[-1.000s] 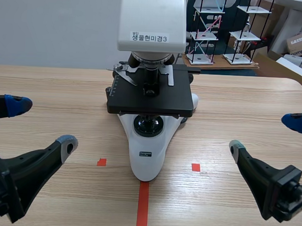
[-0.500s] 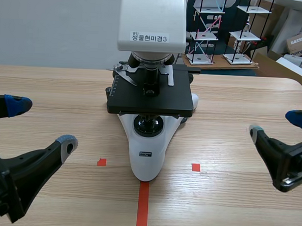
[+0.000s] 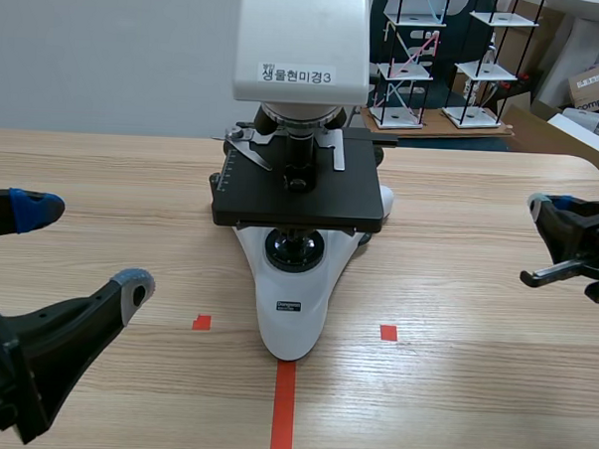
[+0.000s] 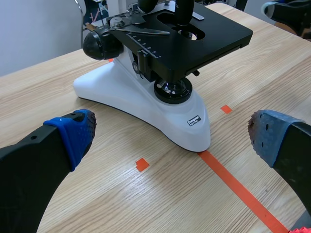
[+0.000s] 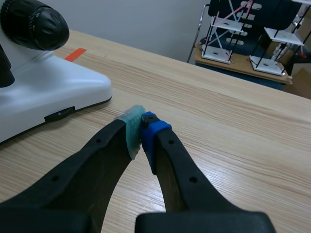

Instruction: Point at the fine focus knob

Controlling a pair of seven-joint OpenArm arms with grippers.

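Note:
A white microscope with a black stage stands mid-table. In the right wrist view its black ridged focus knob sits on the side of the white base, ahead of my right gripper and off to one side. That gripper's fingers are shut, pad on pad, with nothing between them; the right gripper hovers over the table to the microscope's right. My left gripper stands wide open at the near left, empty. The left wrist view shows the matching knob on the other side.
A label with printed text is on the microscope head. Behind the table stand wire model racks and cardboard boxes. Bare wood lies on both sides of the microscope.
My right gripper has gone from wide open to shut, and has come down and moved farther back along the table's right side. The left arm has not moved.

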